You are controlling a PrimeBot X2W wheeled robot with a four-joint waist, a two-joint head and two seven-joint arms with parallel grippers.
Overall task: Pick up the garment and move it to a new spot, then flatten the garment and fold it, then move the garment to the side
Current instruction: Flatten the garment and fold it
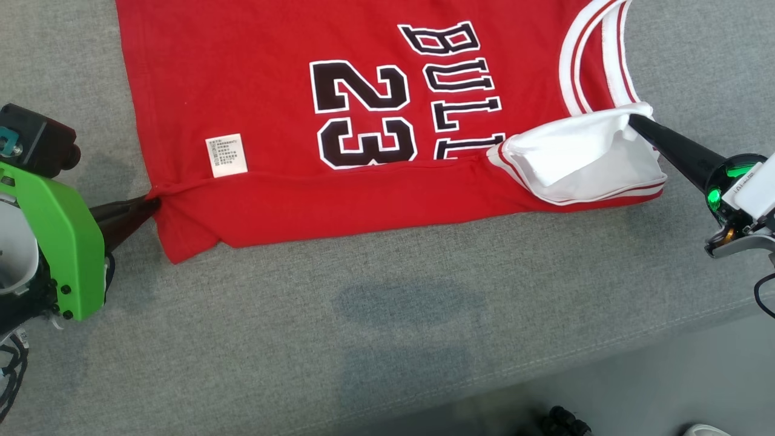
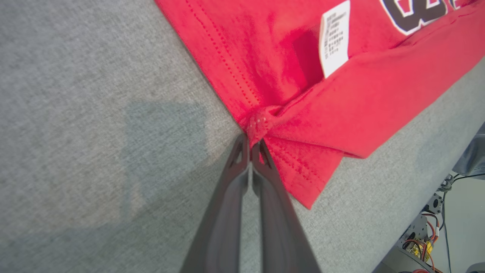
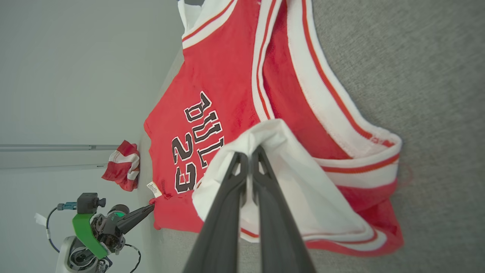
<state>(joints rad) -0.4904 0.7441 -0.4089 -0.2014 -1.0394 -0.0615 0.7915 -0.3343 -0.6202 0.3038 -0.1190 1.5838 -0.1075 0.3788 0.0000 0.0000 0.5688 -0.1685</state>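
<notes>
Nearest, at 4 to 5 o'clock in the head view, a dark knobbly object (image 1: 563,421) and a pale one (image 1: 705,430) lie past the desk's edge. Both are cut off and too small to identify. The grey fabric-topped desk (image 1: 387,339) spreads ahead of them, marked by faint shadows. At 9 o'clock the left pincer (image 1: 151,204), closed tight, pinches the hem corner of the red jersey (image 1: 254,79) and bunches the cloth there. A folded-over band runs along the jersey's near side. The white care label (image 1: 226,155) sits just beyond that fold. At 3 o'clock the right pincer (image 1: 634,119), also closed, grips the turned-out white lining (image 1: 575,154) at the striped armhole. The jersey lies flat on the desk between the two pincers, number 23 and lettering facing up; its far part is cut off at 12 o'clock. In the right wrist view a crumpled red-and-white cloth (image 3: 123,167) lies beyond the jersey, apart from it.
</notes>
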